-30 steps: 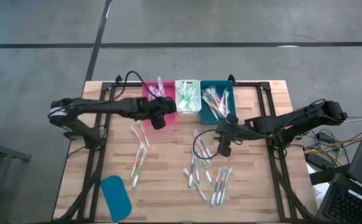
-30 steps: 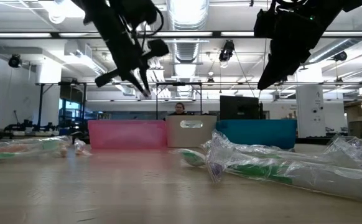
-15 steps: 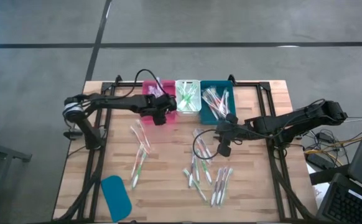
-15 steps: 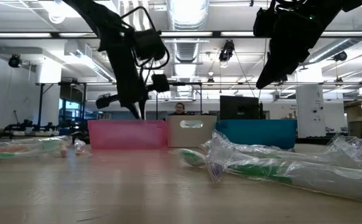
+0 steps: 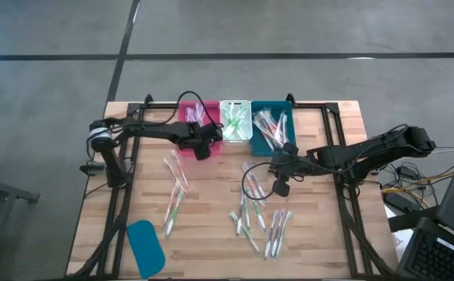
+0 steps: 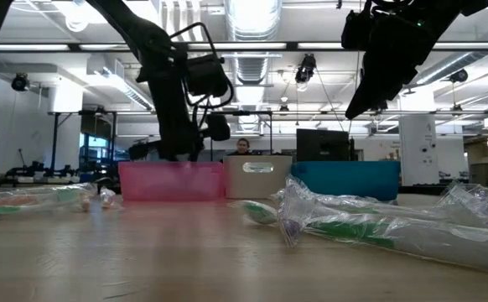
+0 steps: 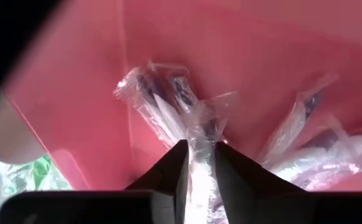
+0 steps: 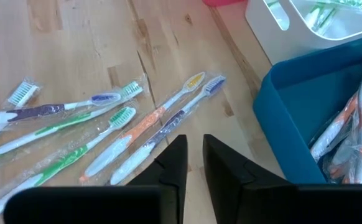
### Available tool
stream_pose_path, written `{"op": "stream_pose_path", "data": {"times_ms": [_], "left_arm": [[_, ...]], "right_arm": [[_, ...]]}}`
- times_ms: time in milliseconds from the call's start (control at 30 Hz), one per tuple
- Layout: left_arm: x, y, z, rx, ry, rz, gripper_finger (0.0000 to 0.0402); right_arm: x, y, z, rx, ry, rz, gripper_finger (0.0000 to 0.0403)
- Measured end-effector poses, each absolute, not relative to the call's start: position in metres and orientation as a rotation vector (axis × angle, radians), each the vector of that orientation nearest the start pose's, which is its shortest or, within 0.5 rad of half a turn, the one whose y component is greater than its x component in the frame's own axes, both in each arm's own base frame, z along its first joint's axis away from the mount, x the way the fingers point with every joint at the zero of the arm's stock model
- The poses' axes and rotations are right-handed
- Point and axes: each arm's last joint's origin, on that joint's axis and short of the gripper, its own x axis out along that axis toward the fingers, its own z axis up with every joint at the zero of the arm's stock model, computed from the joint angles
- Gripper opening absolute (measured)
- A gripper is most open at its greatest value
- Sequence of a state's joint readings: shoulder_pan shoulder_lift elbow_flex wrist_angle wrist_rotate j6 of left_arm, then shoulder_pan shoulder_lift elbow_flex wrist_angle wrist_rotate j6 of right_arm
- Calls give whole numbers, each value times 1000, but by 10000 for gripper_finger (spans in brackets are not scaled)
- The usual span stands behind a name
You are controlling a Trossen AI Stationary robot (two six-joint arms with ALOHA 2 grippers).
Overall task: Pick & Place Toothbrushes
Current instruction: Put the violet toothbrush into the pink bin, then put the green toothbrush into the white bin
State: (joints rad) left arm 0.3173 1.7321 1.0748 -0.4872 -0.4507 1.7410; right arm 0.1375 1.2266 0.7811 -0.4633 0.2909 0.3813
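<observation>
Left gripper (image 5: 203, 140) hangs over the pink bin (image 5: 191, 115) at the table's far edge, its fingertips dipped inside. Its wrist view shows the two dark fingers (image 7: 229, 171) a narrow way apart with a clear-wrapped purple toothbrush (image 7: 199, 140) between them; whether the pads press the wrapper or merely flank it cannot be made out. More wrapped brushes lie against the bin's pink wall (image 7: 81, 106), their handles blurred by the plastic. From table height the bin's front (image 6: 171, 180) hides the fingertips and everything inside.

The right gripper (image 5: 281, 186) hovers above bare wood near the table's middle, just in front of the teal bin (image 5: 272, 119). Its own camera shows the fingers (image 8: 172, 160) close together with a slim gap and nothing between them. Beyond them lie loose toothbrushes (image 8: 100, 127) with purple, green and orange handles, a detail the overhead view reduces to thin pale sticks (image 5: 252, 218).

Only the overhead view takes in the whole spread: a white bin (image 5: 235, 119) between the pink and teal ones, a second scatter of brushes (image 5: 175, 183) left of centre, and a flat teal lid (image 5: 144, 247) at the near left corner, cut off by the picture's lower edge. The low view alone shows a person (image 6: 242, 147) seated far behind the bins.
</observation>
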Motion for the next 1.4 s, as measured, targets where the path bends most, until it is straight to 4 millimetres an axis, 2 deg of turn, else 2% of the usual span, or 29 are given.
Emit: {"op": "stream_pose_path", "data": {"times_ms": [200, 333, 533, 900, 1000, 1100, 1267, 1400], "left_arm": [[313, 111, 176, 1455, 1441, -451, 119], [313, 104, 183, 1421, 1456, -333, 138], [307, 87, 209, 1364, 1390, -215, 138], [281, 51, 269, 1091, 1137, 88, 120], [273, 39, 285, 910, 1017, 195, 119], [267, 29, 297, 654, 886, 267, 119], [260, 22, 308, 231, 740, 327, 117], [257, 16, 310, 78, 691, 321, 115]], "right_arm": [[236, 24, 225, 163, 844, -308, 47], [236, 24, 225, 165, 844, -309, 59], [236, 24, 226, 171, 840, -310, 80], [236, 24, 226, 173, 838, -309, 112], [236, 24, 226, 174, 836, -309, 118], [237, 24, 226, 176, 826, -307, 122], [239, 25, 228, 183, 802, -303, 129], [240, 25, 229, 189, 791, -301, 128]]}}
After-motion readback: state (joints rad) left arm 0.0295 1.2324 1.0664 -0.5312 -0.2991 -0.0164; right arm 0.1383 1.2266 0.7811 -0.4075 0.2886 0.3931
